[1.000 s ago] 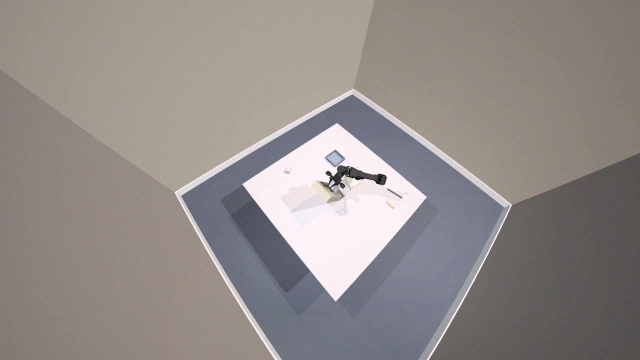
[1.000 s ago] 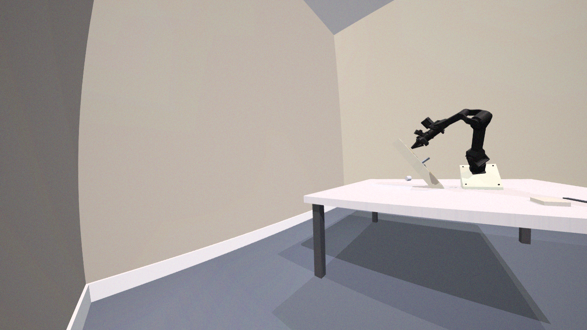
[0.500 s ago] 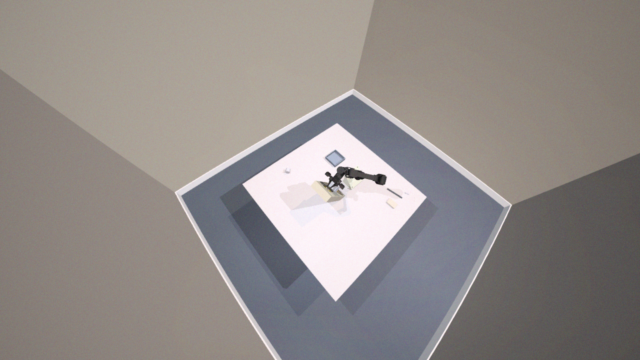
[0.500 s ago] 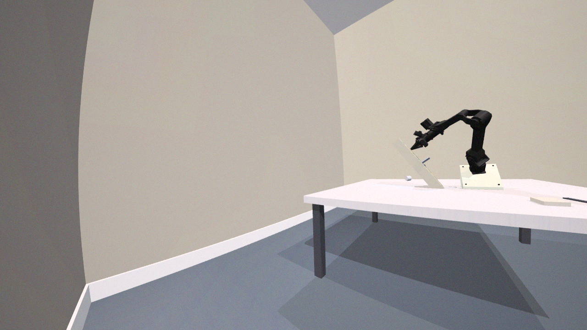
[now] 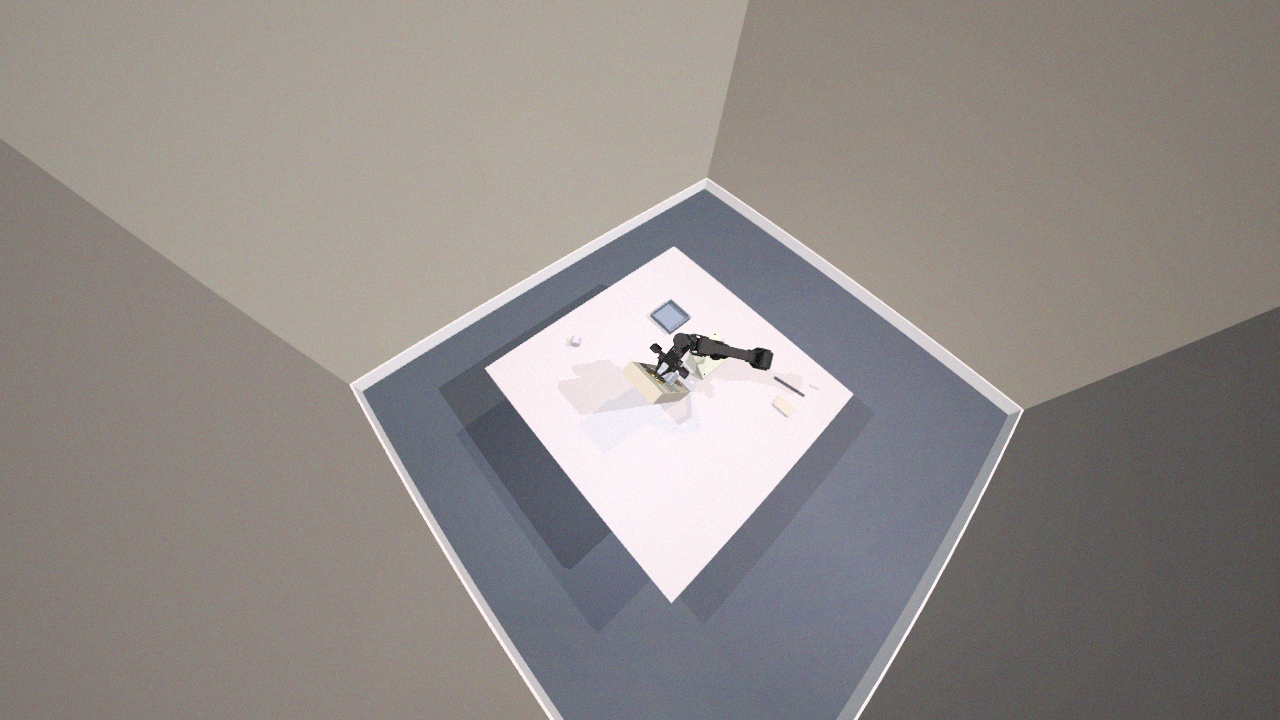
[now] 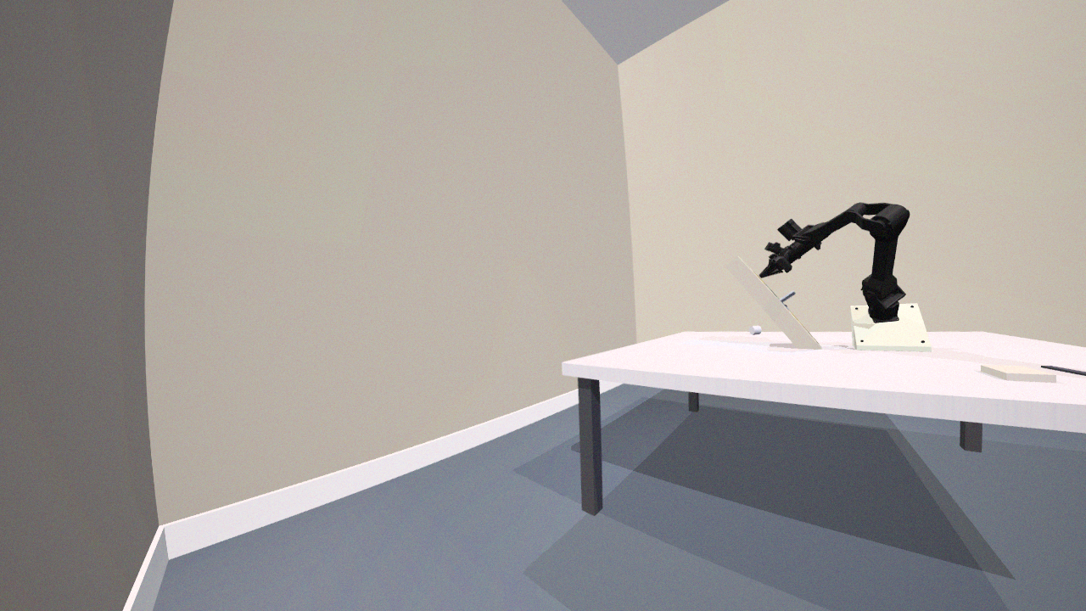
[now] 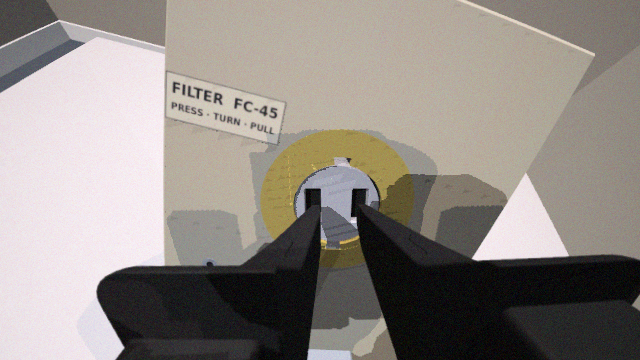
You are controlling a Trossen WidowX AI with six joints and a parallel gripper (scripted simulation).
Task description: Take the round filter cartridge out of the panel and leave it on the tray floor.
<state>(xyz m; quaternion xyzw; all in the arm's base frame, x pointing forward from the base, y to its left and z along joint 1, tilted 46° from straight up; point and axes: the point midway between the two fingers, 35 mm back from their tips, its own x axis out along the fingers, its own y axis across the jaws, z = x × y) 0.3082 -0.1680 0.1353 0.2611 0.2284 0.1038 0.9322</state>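
Note:
The tilted beige service panel (image 5: 629, 381) (image 6: 759, 293) (image 7: 400, 75) stands on the table. In the wrist view the round grey filter cartridge (image 7: 336, 180) sits inside a yellow ring (image 7: 277, 195), with two dark slots side by side on its face. My gripper (image 5: 659, 375) (image 6: 761, 275) (image 7: 338, 213) is slightly open, with nothing between its fingers. The left fingertip overlaps the lower end of the left slot, the right one that of the right slot. Whether the tips touch the cartridge or enter the slots, I cannot tell. The blue tray (image 5: 660, 309) lies beyond the arm, with nothing visible in it.
A thin blue bar (image 6: 788, 297) sticks out from the panel face below the gripper. A small white cylinder (image 5: 574, 341) (image 6: 753, 330) lies behind the panel. A beige block (image 5: 783, 406) (image 6: 1017, 372) and a dark rod (image 5: 788, 385) lie near the table's right edge.

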